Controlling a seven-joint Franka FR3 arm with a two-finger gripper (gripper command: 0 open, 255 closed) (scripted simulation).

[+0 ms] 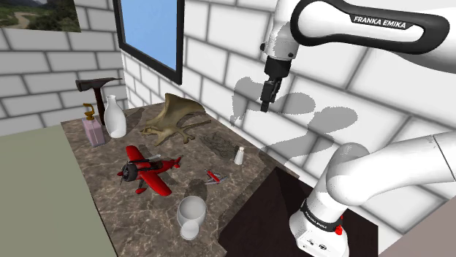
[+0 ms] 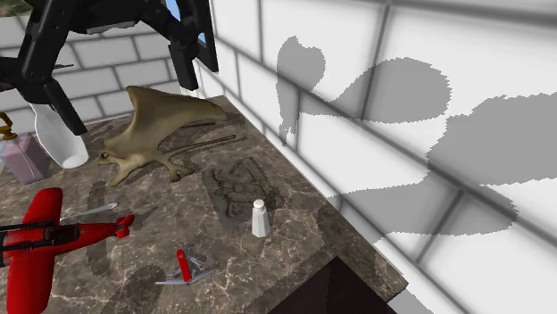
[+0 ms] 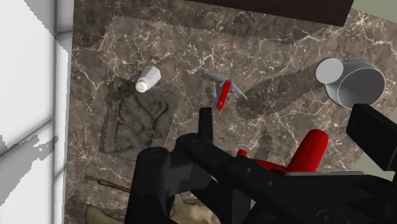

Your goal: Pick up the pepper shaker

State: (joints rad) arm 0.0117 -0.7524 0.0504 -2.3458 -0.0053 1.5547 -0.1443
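While the gripper (image 1: 267,100) hangs high above the marble counter (image 1: 99,175), close to the white brick wall (image 1: 219,44), its two black fingers stand apart with nothing between them. The pepper shaker (image 1: 239,155), small, pale and capped, stands upright on the counter near the wall, well below the gripper and untouched. It sits just beside a corner of a dark relief slab (image 1: 218,140) that lies flat on the stone; whether the two touch I cannot tell. A red pocket knife (image 1: 213,177) with its blades fanned out lies near the shaker, farther from the wall. In the shoulder view a red toy aeroplane (image 1: 148,171) rests to the knife's left, and a white cup (image 1: 191,217) stands near the counter's lower edge. Beyond the slab sprawls a tan pterosaur figure (image 1: 172,117). A white bottle (image 1: 115,117), a pinkish soap dispenser (image 1: 93,128) and a hammer (image 1: 97,86) cluster at the far end, under a dark-framed window (image 1: 150,33).
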